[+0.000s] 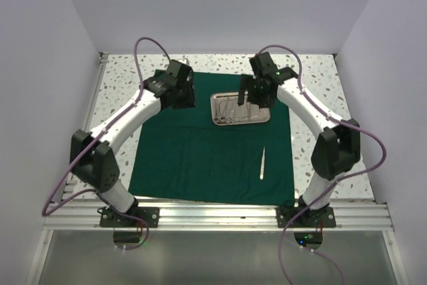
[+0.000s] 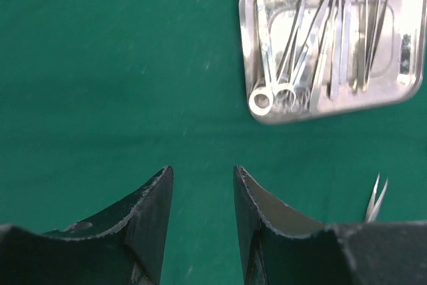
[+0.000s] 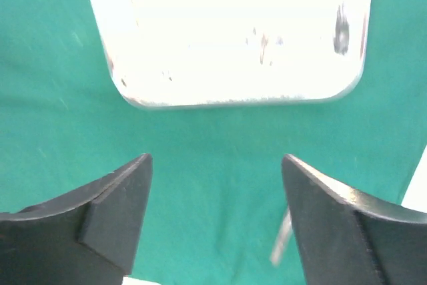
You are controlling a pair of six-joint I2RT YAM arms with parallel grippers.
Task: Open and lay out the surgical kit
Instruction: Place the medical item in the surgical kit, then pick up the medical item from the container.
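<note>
Two slim arms in white and black, strung with purple cable.

The left arm (image 1: 127, 121) and right arm (image 1: 313, 108) share one build: glossy white shells over the long links, boxy black housings at the joints, and a flat black base plate (image 1: 130, 217) at each foot. A purple cable (image 1: 150, 41) loops along each arm from foot to wrist. A small green light (image 1: 275, 71) glows on the right wrist housing. The left claw (image 2: 201, 173) has matte black fingers (image 2: 150, 211) with curved inner faces and scuffed, paler edges. The right claw (image 3: 217, 159) has the same black fingers, smoother and faintly shiny.
</note>
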